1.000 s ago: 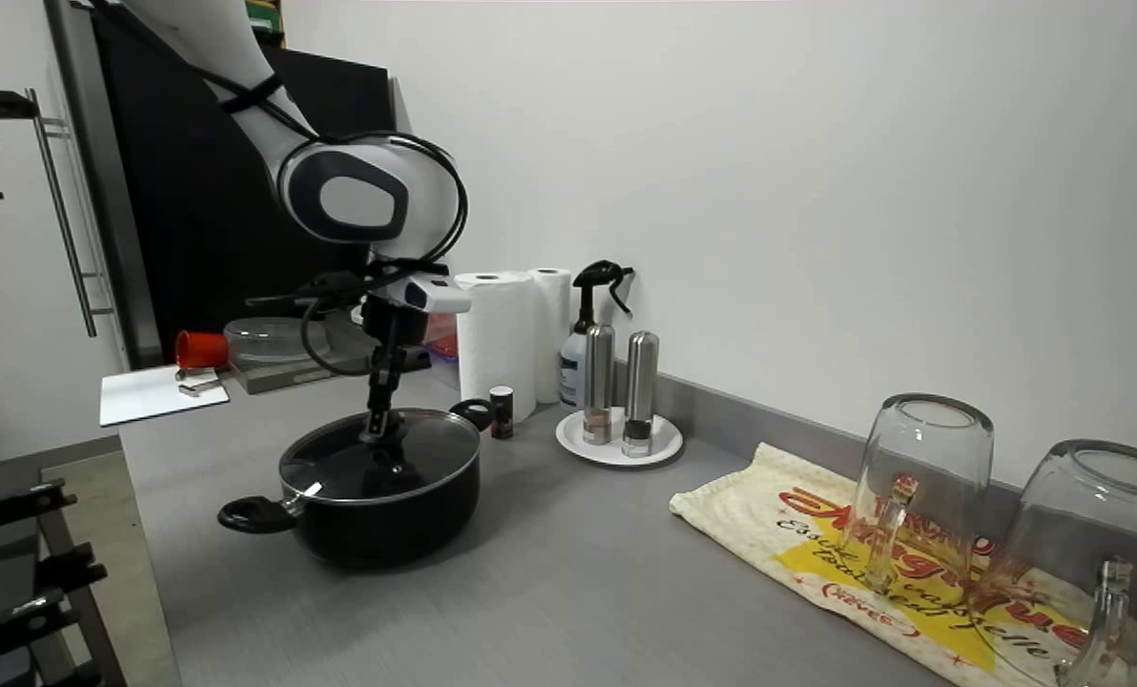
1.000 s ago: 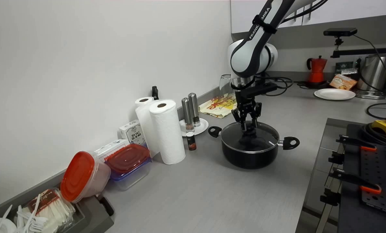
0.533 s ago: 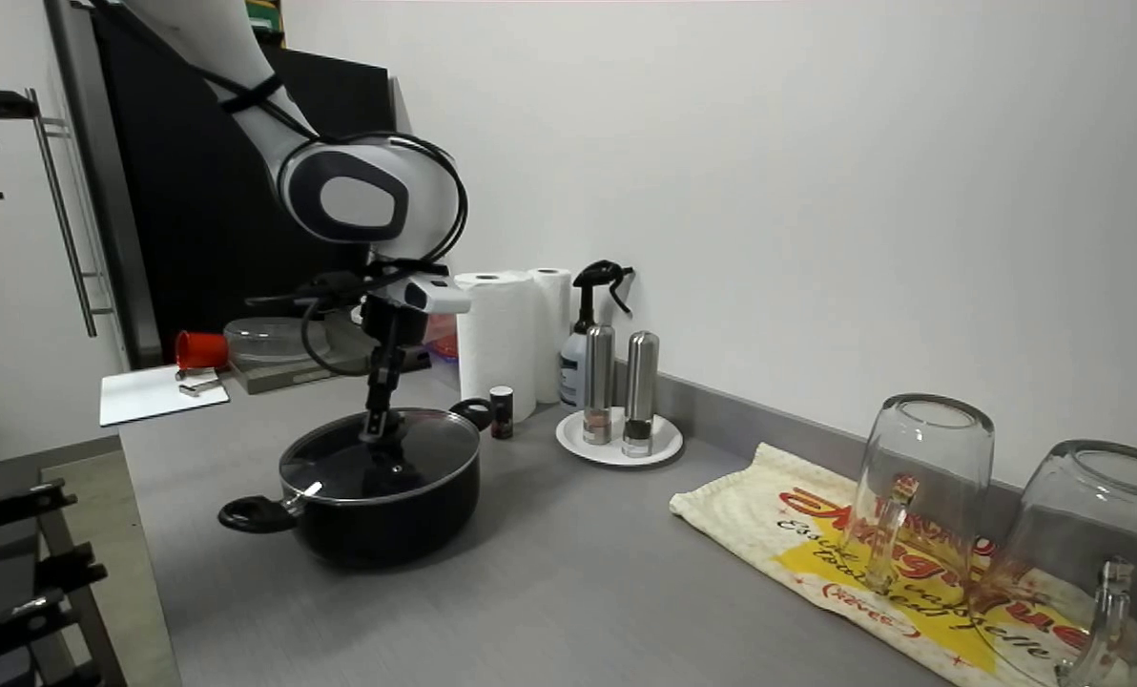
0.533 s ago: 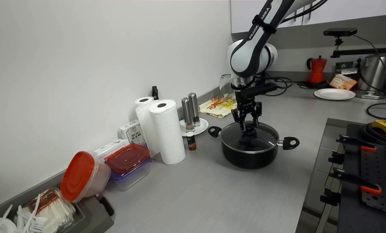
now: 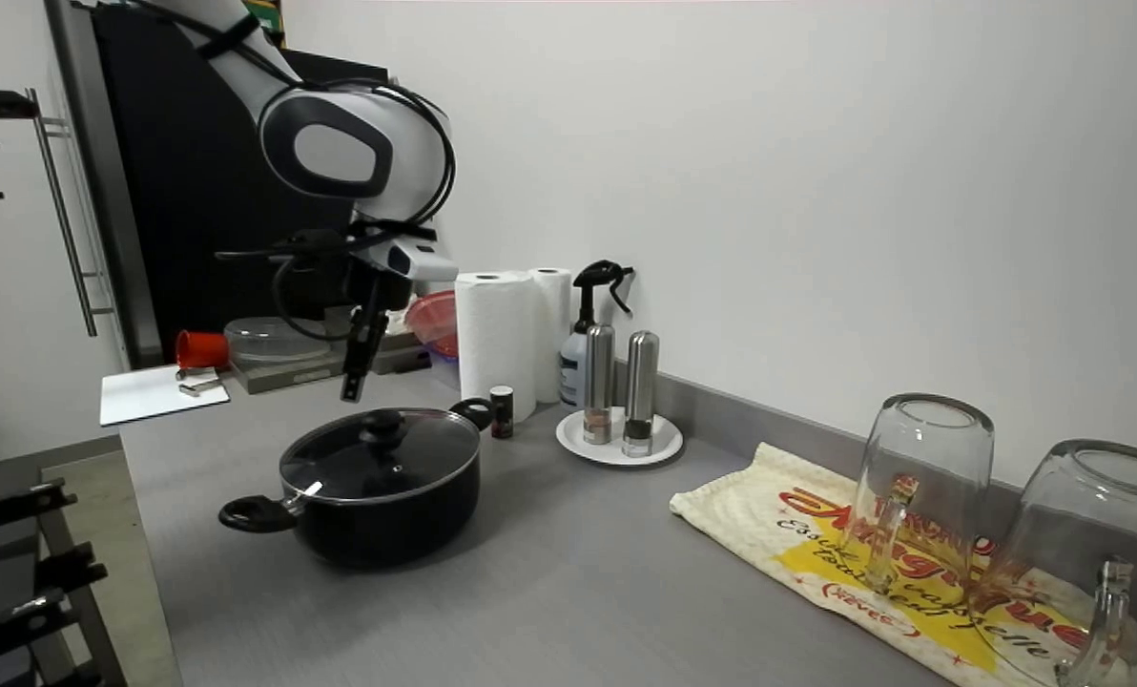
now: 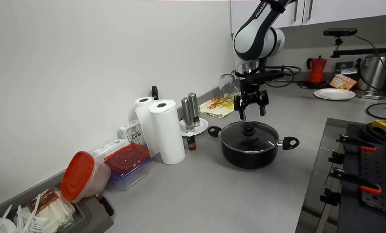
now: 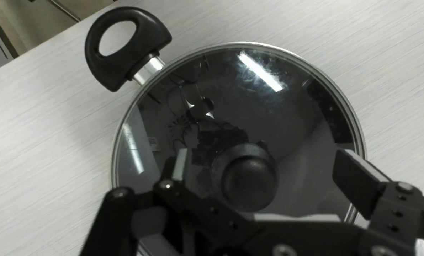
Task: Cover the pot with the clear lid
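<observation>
Tool (image 6: 252, 114) spread wide and empty — apart from the clear lid (image 6: 249, 141) and, seemingly, above it.

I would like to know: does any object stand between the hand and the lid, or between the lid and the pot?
Nothing visible does. In both exterior views the open hand hangs above the lid with only air between them, and the lid already sits on the pot, with no object showing between.

The pot (image 5: 387, 534) is black. The clear lid (image 6: 249, 142) has a black knob (image 7: 249, 185). At four o'clock in an exterior view, the cream cloth (image 5: 778, 520) has red letters and yellow patches.
</observation>
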Tool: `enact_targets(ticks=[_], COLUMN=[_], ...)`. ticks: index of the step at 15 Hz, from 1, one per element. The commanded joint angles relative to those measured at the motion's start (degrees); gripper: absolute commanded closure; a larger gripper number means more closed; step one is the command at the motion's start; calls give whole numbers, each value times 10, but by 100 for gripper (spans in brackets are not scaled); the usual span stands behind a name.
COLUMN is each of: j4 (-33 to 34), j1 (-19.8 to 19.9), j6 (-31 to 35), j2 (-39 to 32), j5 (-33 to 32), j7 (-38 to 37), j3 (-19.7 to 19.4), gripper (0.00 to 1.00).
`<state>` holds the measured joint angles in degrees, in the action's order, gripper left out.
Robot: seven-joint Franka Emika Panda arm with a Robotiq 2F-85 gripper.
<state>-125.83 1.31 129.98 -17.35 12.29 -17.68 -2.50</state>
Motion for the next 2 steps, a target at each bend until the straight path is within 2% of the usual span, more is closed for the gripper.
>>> enact_targets(ticks=[1, 2], j4=[1, 1], j1=[-1, -1], j6=[-2, -1], j2=[1, -1], j5=[0, 0], j7=[0, 0], j3=[-2, -2], gripper=[0, 0])
